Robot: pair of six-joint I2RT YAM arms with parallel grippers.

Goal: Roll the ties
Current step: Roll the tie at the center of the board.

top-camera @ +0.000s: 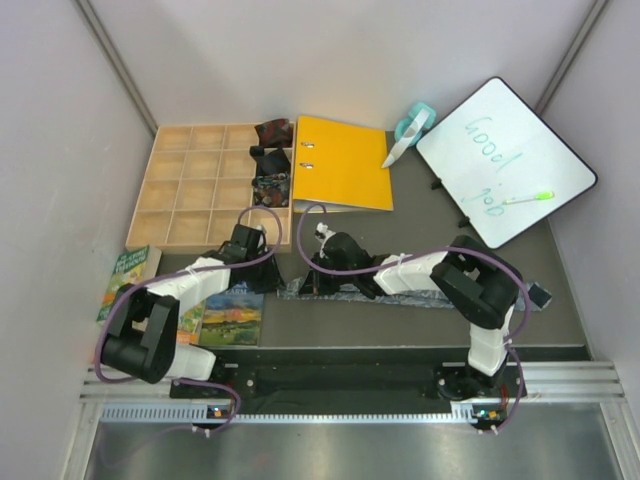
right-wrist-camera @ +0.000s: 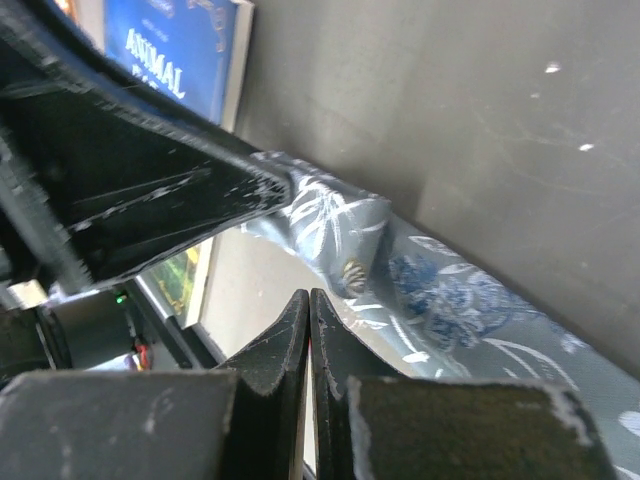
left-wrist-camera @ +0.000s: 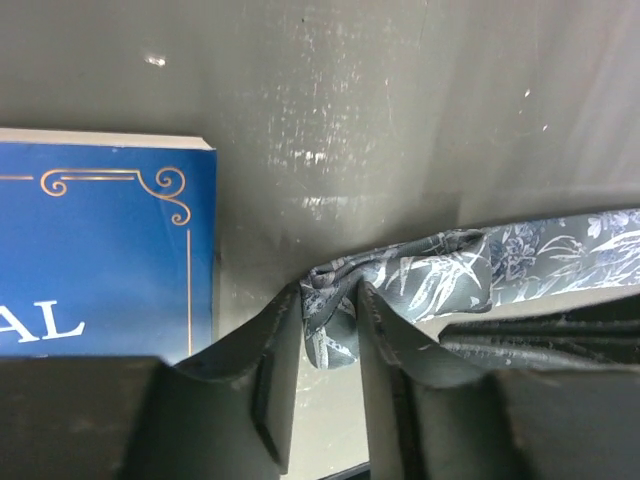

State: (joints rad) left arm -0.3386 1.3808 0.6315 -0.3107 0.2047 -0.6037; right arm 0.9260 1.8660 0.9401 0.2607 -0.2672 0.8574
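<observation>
The grey-blue tie [top-camera: 345, 293] is lying flat on the dark table [top-camera: 430, 240], stretched out sideways just in front of the two arms. Its leafy pattern shows up really nicely in the left wrist view [left-wrist-camera: 450, 270]. The left gripper [left-wrist-camera: 330, 320] is closing its claw on the tie's folded-over end, and the fabric bunches up between the two fingers [left-wrist-camera: 400, 350]. That end sits right next to a blue book [left-wrist-camera: 100, 260].

The right gripper [right-wrist-camera: 308, 330] is just beside the left one, a bit further along the tie [right-wrist-camera: 450, 320]. Its jaws are pressed together with the tips right at the tie's edge. Honestly I can't tell if any cloth is caught in there.

From above, both grippers, left [top-camera: 268, 278] and right [top-camera: 312, 278], are low over the tie's left end. Behind them is a wooden tray [top-camera: 200, 190] with three small rolled ties [top-camera: 271, 160] in its right-hand column. Next to the tray there's a yellow binder [top-camera: 345, 165], and further right a whiteboard [top-camera: 505, 165] with "Good job" written on it.
</observation>
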